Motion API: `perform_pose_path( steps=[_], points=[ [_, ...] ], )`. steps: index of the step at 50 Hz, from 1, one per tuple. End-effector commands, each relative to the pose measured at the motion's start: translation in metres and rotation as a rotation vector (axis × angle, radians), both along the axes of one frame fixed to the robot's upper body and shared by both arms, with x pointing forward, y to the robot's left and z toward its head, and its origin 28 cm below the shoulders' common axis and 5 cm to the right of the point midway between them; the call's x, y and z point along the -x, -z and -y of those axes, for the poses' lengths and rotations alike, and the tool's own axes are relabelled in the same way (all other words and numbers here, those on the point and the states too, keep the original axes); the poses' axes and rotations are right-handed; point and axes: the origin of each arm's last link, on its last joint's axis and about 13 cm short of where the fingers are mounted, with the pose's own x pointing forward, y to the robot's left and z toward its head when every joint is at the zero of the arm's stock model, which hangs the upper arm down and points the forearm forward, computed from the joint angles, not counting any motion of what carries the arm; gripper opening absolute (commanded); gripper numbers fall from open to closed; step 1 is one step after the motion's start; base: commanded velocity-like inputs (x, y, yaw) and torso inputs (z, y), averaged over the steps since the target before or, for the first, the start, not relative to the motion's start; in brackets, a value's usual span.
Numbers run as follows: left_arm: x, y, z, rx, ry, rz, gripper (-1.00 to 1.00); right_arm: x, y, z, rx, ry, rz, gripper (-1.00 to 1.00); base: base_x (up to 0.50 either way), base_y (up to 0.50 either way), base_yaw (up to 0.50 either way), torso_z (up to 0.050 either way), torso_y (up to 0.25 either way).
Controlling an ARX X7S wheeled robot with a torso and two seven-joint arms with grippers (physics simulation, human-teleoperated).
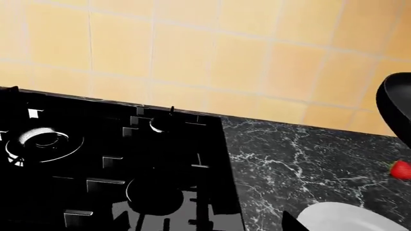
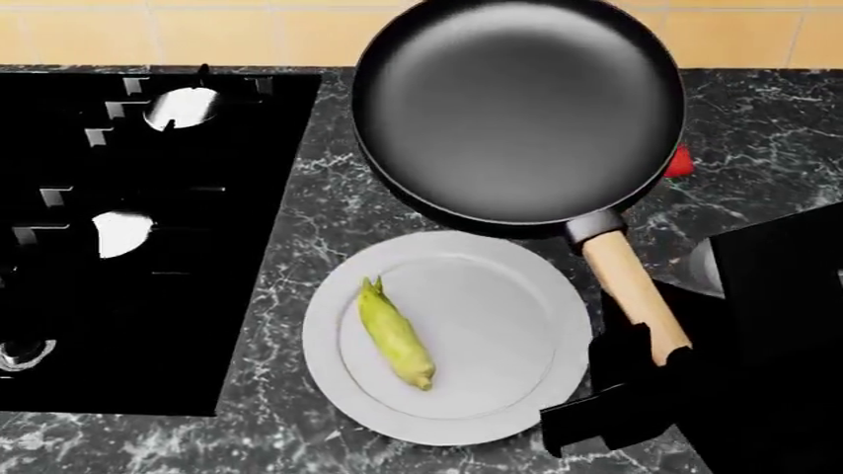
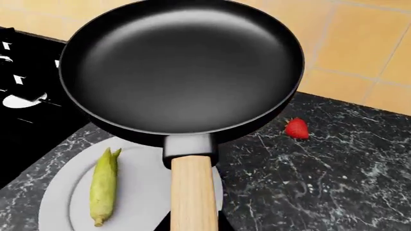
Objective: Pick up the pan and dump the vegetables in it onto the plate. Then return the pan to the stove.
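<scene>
The black pan (image 2: 516,109) is held in the air above the counter, empty, its wooden handle (image 2: 635,294) in my right gripper (image 2: 646,363), which is shut on it. In the right wrist view the pan (image 3: 180,67) fills the frame and the handle (image 3: 191,192) runs down between the jaws. The corn cob (image 2: 397,334) lies on the white plate (image 2: 527,395), left of centre; it also shows in the right wrist view (image 3: 104,185). The black stove (image 2: 132,227) is at the left. My left gripper hovers in front of the stove (image 1: 109,168); its fingers barely show at the frame's edge.
A red strawberry (image 3: 296,128) lies on the dark marble counter (image 2: 764,118) behind the pan, near the yellow tiled wall (image 1: 212,53). The plate's edge (image 1: 347,219) and pan rim (image 1: 397,108) show in the left wrist view.
</scene>
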Motion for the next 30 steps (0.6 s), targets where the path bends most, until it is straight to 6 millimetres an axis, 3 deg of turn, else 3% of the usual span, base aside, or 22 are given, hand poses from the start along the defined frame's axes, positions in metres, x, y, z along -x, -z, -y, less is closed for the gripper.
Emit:
perform_pose_path(
  steps=[1,30],
  points=[
    [0.001,-0.001,-0.001,-0.001,-0.008,0.001,1.0,0.0,-0.008,0.004,-0.059,0.042,0.068,-1.0,0.02,0.5,0.0,0.0,0.0],
    [0.001,0.0,-0.001,-0.005,-0.001,0.0,1.0,-0.003,0.003,0.001,-0.076,0.031,0.009,-1.0,0.06,0.5,0.0,0.001,0.003]
  ],
)
